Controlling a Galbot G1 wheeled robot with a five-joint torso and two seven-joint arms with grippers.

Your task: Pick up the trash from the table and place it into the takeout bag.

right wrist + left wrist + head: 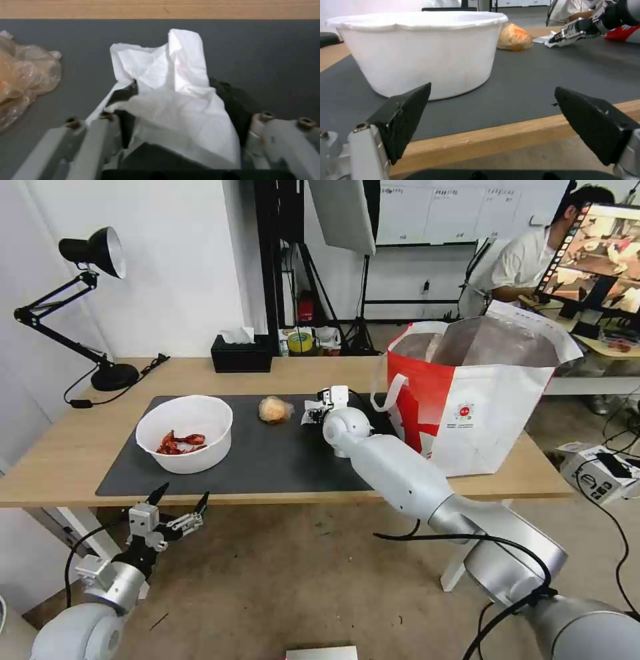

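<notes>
While the left gripper [179,500] waits spread below the table [60,460] edge, the right gripper [173,110] is still closing around the crumpled white tissue [173,82] on the mat [267,460].

The head view looks forward and down from above the near edge of the worktop [280,373], taking in the whole dark mat [267,460]. The left wrist view sits low just off that near edge, facing across the mat close to the white bowl [420,50]. The right wrist view looks closely onto the mat at the crumpled tissue [173,82], which all three views share beside the orange lump [274,409].
</notes>
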